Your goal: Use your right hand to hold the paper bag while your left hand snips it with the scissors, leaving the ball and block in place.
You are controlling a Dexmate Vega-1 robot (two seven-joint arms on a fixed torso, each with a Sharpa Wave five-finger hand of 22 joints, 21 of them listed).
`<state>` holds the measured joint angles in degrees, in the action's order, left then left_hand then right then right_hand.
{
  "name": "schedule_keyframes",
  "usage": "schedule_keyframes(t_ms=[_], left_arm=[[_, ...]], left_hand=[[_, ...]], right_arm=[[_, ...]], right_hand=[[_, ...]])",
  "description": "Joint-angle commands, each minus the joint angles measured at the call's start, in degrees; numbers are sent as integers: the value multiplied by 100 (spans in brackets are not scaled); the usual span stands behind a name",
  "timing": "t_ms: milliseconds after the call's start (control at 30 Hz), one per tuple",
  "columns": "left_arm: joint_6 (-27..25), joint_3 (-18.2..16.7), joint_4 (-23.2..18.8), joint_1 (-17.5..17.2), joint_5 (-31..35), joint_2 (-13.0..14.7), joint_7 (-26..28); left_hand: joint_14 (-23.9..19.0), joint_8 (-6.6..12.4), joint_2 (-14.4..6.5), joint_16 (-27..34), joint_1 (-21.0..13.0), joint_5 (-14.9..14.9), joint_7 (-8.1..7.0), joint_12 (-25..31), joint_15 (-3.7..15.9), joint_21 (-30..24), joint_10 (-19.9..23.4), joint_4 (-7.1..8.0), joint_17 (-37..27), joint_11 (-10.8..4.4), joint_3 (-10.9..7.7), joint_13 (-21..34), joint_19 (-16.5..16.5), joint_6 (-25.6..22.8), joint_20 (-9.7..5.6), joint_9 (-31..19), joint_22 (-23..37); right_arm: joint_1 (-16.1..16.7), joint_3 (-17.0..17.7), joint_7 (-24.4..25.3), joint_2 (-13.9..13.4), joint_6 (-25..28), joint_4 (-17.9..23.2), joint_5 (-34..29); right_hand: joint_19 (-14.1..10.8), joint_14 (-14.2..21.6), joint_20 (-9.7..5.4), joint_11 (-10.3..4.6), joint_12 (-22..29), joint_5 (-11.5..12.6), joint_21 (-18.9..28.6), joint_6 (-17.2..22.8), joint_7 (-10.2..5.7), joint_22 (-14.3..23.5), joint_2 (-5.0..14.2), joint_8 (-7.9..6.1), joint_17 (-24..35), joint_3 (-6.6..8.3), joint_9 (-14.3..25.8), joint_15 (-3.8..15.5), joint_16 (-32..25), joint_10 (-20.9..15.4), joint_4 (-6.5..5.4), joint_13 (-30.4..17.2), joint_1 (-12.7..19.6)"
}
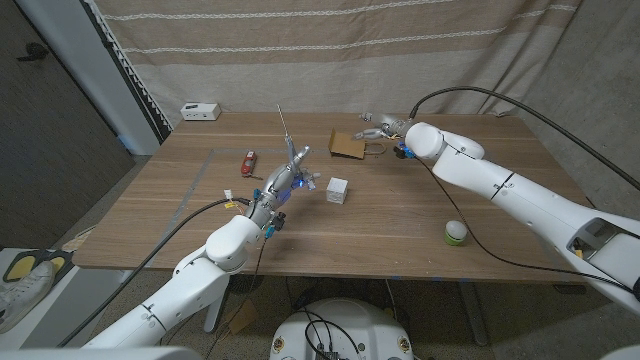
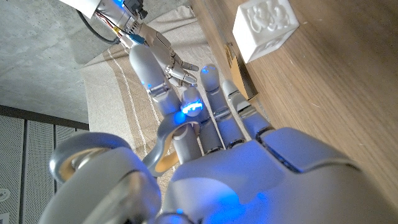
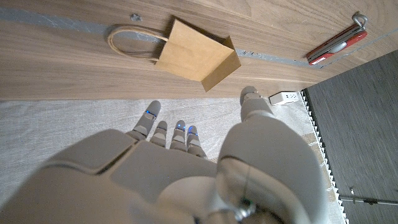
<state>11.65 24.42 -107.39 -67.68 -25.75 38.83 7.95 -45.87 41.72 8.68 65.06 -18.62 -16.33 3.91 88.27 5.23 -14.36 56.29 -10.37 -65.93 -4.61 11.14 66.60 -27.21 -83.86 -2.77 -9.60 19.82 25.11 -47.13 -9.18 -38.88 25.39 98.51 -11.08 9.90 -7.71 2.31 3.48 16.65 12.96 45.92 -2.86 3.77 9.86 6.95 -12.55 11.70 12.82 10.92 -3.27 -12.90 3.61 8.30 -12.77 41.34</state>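
The wooden counter [image 1: 400, 215] carries everything here. From the 5 o'clock corner of the head view the right arm reaches up toward 1 o'clock, and its right hand [image 1: 388, 129] hangs just beside the paper bag [image 1: 347, 146], fingers spread and grasping nothing — the right wrist view shows them clear of the bag [image 3: 198, 59], which lies on its side with its cord handle [image 3: 132, 42] trailing on the wood. From 7 o'clock the left arm comes in, and the left hand [image 1: 282, 186], near the middle, grasps the scissors [image 1: 289, 143], whose thin blades point up toward 12 o'clock; in the left wrist view the handle loop [image 2: 166, 149] sits among the curled fingers [image 2: 186, 115]. The white block [image 1: 337, 190] stands just beside that hand at its 3 o'clock. The green-and-white ball [image 1: 456, 233] rests well apart, toward 4 o'clock. A red pocket knife [image 1: 248, 160] lies at 10 o'clock — and a small white box [image 1: 200, 110] sits at the far edge near 11 o'clock.
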Motion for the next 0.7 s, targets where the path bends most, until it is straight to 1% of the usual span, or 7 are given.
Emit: schedule_keyframes(t_ms=[33,100,200,267,367,433,700], left_arm=[[75,-12,61,11,-3,-9,-33],[70,-17,58,8,-11,-5,-35],[77,-24,59,2,-21,4,-46],[78,-25,63,0,-31,11,-61],[163,-26,108,-2,-49,-1,-112],[208,-26,133,-4,-53,-7,-136],[200,-59,125,-32,-72,17,-126]], left_hand=[[-46,45,32,17,-47,-34,243,240,677,-25,605,356,-17,-555,855,466,-3,211,-190,-14,23],[-21,76,26,-19,-55,-53,249,239,675,-26,616,361,25,-555,853,466,-8,212,-189,-12,25],[-63,104,28,28,-59,-66,252,236,677,-25,610,366,-27,-559,854,466,-8,213,-194,-11,27],[-38,116,25,-2,-62,-72,254,238,676,-25,614,369,5,-539,853,466,-3,213,-189,-11,31],[-34,150,26,2,-70,-87,262,235,677,-21,608,373,-4,-563,854,466,-11,214,-188,-9,25],[-75,161,25,48,-72,-90,262,237,678,-20,615,375,-54,-563,854,466,-13,214,-196,-9,23],[-46,201,11,28,-99,-117,254,242,675,-17,642,378,-36,-561,845,467,-9,213,-189,-7,24]], right_arm=[[-193,-345,4,230,-42,-266,-588],[-208,-347,-40,275,-69,-328,-582],[-243,-449,-23,312,-23,-348,-798],[-258,-449,-61,358,-49,-422,-790],[-211,-453,115,375,-220,-495,-899],[-199,-464,132,387,-206,-485,-973],[-209,-470,78,469,-201,-586,-1074]], right_hand=[[259,-37,-46,7,-5,36,-35,10,18,13,-32,-7,-2,-21,2,20,13,62,1,12,49],[256,-38,-43,5,-3,41,-46,12,10,12,-33,-7,-8,-26,2,18,18,48,-1,18,50],[256,-34,-40,19,-2,47,-56,18,9,11,-35,-7,-13,-31,2,16,21,37,-2,24,52],[248,-24,-43,8,-2,52,-64,23,15,10,-37,-8,-17,-35,2,13,21,29,-2,29,54],[240,-6,-47,-4,0,59,-75,41,17,9,-41,-13,-23,-42,3,23,19,13,-3,35,56],[189,57,-68,-15,35,82,-94,106,10,7,-56,-32,-37,-59,2,61,8,-103,0,52,66],[139,102,-83,-22,38,109,-117,165,21,6,-73,-45,-48,-76,2,75,7,-141,5,68,81]])
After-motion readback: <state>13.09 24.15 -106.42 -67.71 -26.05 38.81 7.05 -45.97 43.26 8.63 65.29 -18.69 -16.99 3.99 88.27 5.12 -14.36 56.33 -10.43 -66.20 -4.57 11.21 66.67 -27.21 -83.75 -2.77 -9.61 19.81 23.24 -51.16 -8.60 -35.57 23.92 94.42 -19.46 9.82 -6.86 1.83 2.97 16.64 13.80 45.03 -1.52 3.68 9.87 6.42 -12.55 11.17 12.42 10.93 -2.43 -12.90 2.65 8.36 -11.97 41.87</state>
